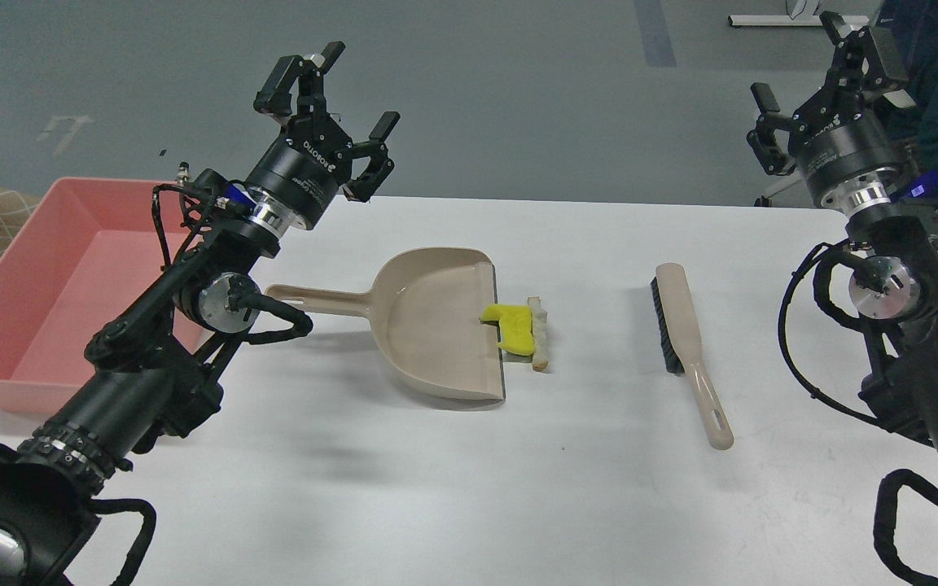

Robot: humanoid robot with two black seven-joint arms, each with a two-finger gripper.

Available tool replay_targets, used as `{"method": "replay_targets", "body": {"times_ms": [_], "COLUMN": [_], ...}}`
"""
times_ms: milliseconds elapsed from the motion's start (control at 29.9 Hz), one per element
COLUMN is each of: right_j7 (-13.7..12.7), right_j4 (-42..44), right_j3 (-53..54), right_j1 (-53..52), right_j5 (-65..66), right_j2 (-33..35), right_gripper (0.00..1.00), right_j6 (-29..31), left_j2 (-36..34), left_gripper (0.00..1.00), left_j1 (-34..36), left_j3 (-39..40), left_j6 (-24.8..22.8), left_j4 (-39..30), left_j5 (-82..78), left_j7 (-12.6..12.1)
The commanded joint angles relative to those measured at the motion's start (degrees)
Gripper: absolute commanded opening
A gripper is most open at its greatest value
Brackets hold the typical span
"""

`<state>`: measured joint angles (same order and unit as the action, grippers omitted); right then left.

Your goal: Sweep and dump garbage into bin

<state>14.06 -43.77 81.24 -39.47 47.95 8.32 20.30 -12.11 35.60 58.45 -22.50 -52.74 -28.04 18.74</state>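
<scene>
On the white table [453, 472] lies a beige dustpan [428, 325], its handle pointing left. At the pan's open right lip sits the garbage: a yellow notched chunk [511, 327] half over the lip, and a pale stick [540, 334] just outside it on the table. A beige hand brush [685, 346] with black bristles lies to the right, untouched. The pink bin [54, 285] stands at the table's left end. My left gripper [330, 122] is raised above the table's far edge, open and empty. My right gripper [823, 89] is raised at the far right, open and empty.
The bin looks empty inside. My left arm's elbow [225, 301] hangs over the tip of the dustpan handle and the bin's right wall. Grey floor lies beyond the table's far edge.
</scene>
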Motion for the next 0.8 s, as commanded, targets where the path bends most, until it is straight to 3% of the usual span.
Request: {"method": "replay_targets", "body": {"times_ms": [0,769], "right_j7": [0.0,0.0], "right_j4": [-0.1,0.7], "right_j3": [-0.1,-0.3], "right_j1": [0.3,-0.3], "right_j5": [0.0,-0.7], "right_j2": [-0.1,0.0], "right_gripper": [1.0,1.0], "right_j6": [-0.1,-2.7], "left_j2": [0.2,-2.6], "left_gripper": [0.98,0.98], "left_j1": [0.1,0.6], "left_j3": [0.0,0.0], "left_j6": [0.0,0.9], "left_j4": [0.0,1.8], "left_j5": [0.0,0.3], "left_j7": [0.3,-0.4]}}
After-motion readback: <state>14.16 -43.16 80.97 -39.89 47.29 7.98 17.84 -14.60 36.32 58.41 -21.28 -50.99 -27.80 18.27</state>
